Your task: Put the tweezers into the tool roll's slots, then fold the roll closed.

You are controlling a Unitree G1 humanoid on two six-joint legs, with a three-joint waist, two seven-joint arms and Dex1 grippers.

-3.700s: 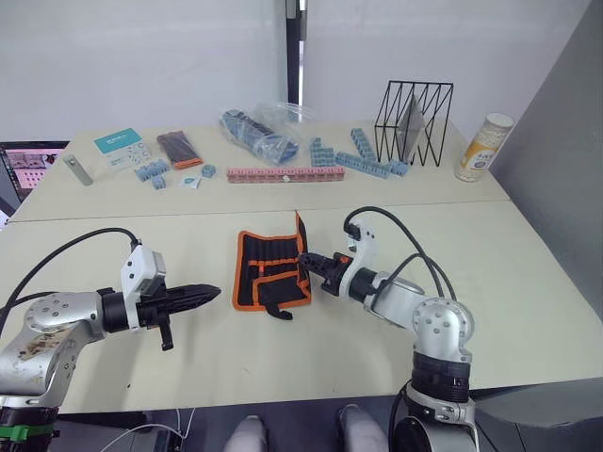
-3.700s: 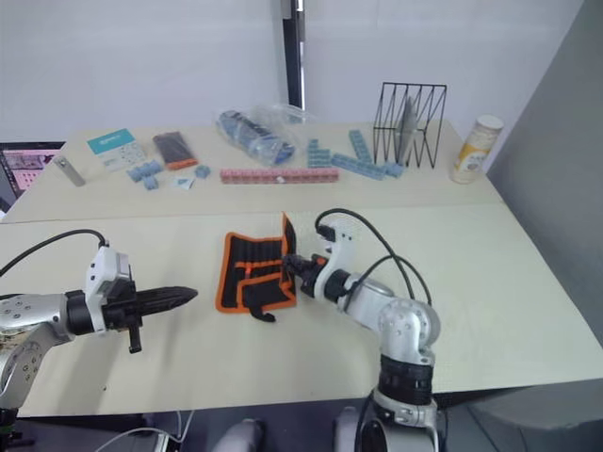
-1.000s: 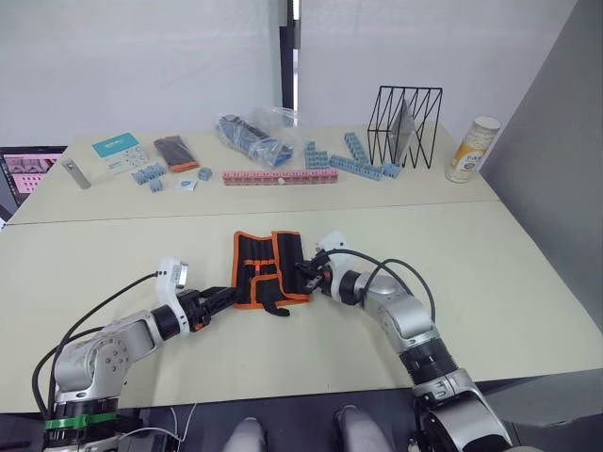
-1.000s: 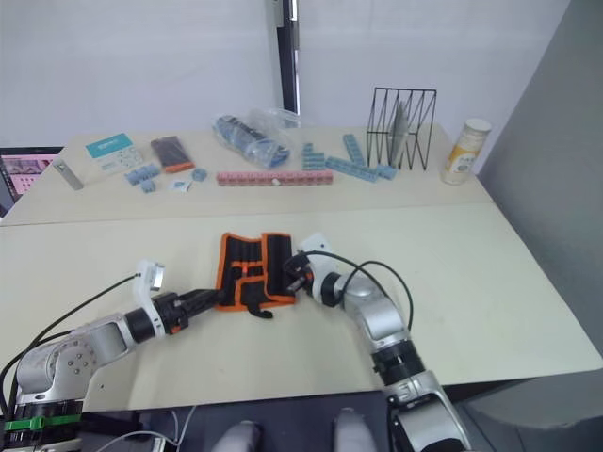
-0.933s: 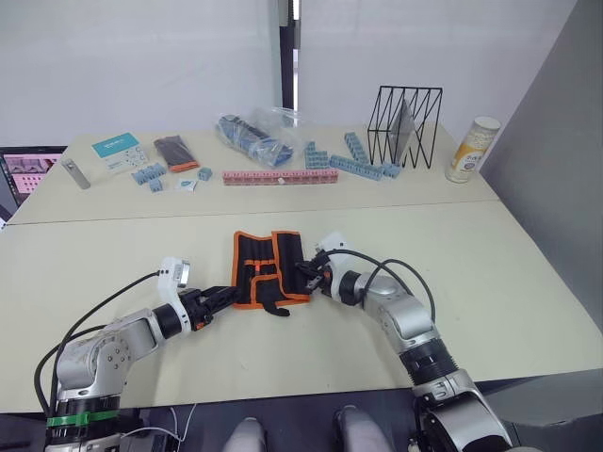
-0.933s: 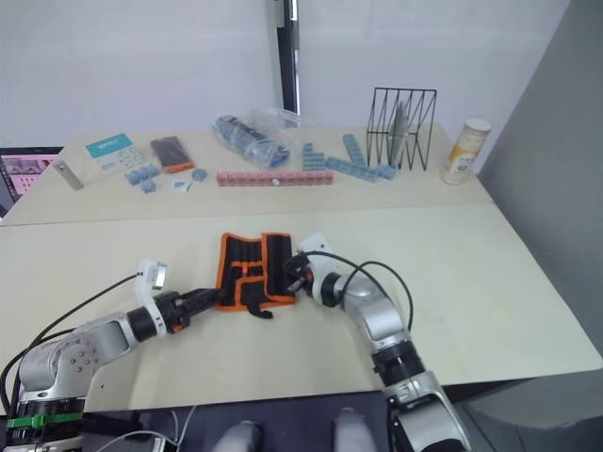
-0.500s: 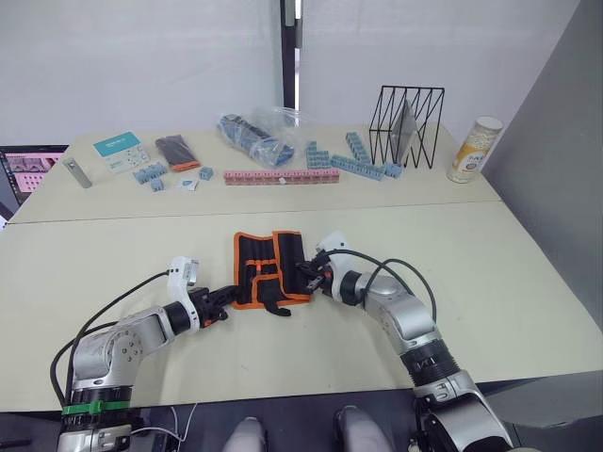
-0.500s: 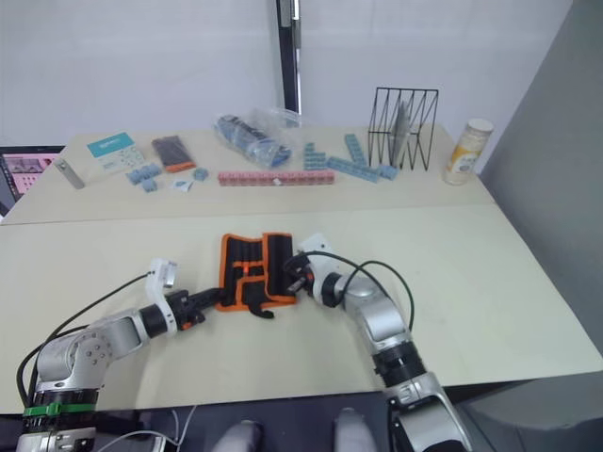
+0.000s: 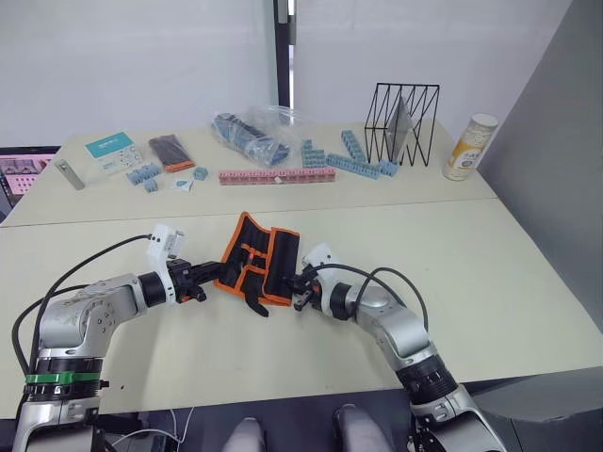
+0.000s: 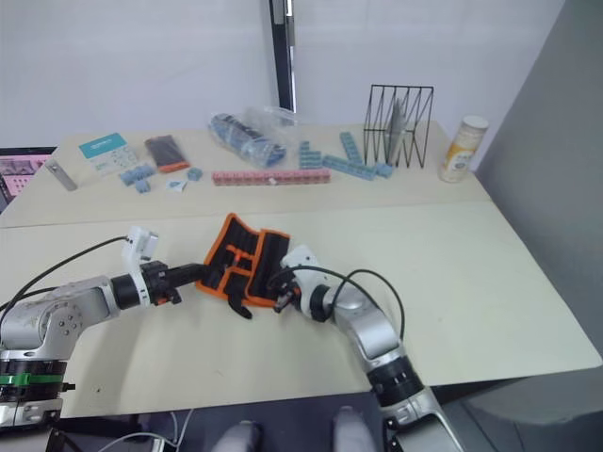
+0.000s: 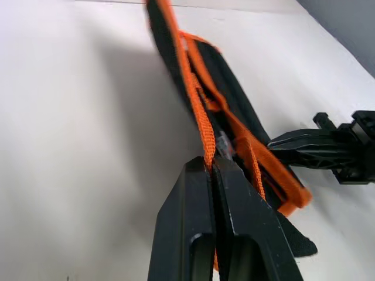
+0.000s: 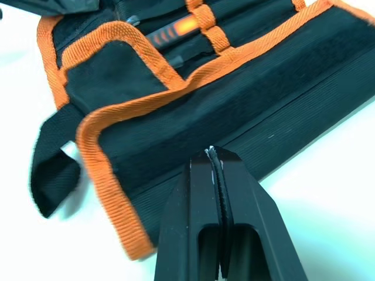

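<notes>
Midway across the beige table [image 9: 528, 273], the left gripper [image 9: 209, 277] is clenched on the tool roll's [image 9: 259, 266] orange edging [image 11: 202, 123], lifting that side clear of the surface. Opposite it, the right gripper [image 9: 299, 283] rests on the roll's black right flap, fingers [image 12: 202, 193] pressed together on the fabric.
</notes>
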